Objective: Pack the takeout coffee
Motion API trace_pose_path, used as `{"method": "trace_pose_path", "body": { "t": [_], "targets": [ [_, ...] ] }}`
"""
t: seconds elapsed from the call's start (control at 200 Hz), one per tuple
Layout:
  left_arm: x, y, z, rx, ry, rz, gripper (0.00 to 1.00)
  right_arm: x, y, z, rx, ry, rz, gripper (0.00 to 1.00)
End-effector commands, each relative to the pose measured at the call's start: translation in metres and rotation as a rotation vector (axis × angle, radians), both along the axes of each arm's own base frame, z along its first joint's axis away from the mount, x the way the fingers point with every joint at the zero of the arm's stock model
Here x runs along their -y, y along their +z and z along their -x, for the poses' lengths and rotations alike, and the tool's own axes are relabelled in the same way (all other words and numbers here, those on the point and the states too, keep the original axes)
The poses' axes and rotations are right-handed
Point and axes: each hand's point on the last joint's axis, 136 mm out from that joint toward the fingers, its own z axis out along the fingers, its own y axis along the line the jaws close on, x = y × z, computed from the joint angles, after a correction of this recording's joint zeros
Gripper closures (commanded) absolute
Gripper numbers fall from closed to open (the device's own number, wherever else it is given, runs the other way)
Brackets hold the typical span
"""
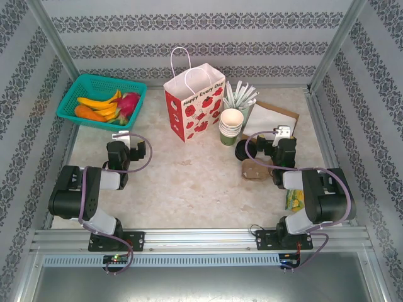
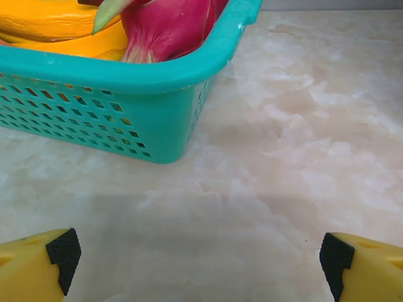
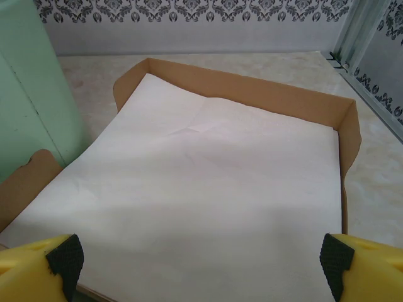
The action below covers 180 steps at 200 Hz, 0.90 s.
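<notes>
Left gripper (image 1: 124, 139) is seen left of centre in the top view, pointed toward the teal basket (image 1: 101, 100). Its jaws are spread wide and nothing is held. In the left wrist view the yellow fingertips (image 2: 38, 264) sit in the bottom corners with bare marbled table (image 2: 283, 157) between them. The basket wall takes the upper left, with a pink dragon fruit (image 2: 170, 28) and yellow fruit (image 2: 56, 25) inside.

Right gripper (image 1: 282, 135) is seen at centre right, at the near edge of the cardboard tray (image 1: 277, 113). Its jaws are likewise spread wide and empty. In the right wrist view its fingertips sit in the bottom corners over the white paper (image 3: 208, 189) lining the tray. A pale green surface (image 3: 25, 94) is cut off at the left edge; what it is cannot be told.

The small dark round item right of centre is taken to be a stack of cup lids. It is just below the nested cup stack (image 1: 231, 124) and just left of the right gripper, partly crossed by a cable. Colour and inside cannot be confirmed at this size.

The lids are apart from the paper bag (image 1: 194, 104), which stands upright at top centre between basket and cup stack. A brown sleeve-like piece (image 1: 255, 168) lies just below the lids. A bundle of sticks (image 1: 242, 94) stands behind the stack. A yellow-green packet (image 1: 294, 200) lies at lower right beside the right arm.
</notes>
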Motion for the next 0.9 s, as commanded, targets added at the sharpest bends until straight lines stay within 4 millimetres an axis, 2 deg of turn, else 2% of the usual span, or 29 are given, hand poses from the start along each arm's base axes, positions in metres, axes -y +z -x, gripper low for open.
{"method": "trace_pose_path", "body": {
  "t": [0.0, 0.759, 0.894],
  "targets": [
    [0.0, 0.0082, -0.0063, 0.024, -0.013, -0.003, 0.0, 0.0017, 0.0074, -0.0013, 0.034, -0.016, 0.0, 0.02],
    [0.0, 0.0083, -0.0064, 0.025, -0.013, -0.004, 0.0, 0.0017, 0.0074, -0.0013, 0.035, -0.015, -0.001, 0.02],
    [0.0037, 0.0091, -0.007, 0.022, -0.036, -0.003, 0.0, -0.0045, 0.0085, -0.0033, 0.029, 0.022, -0.001, 0.02]
  ]
}}
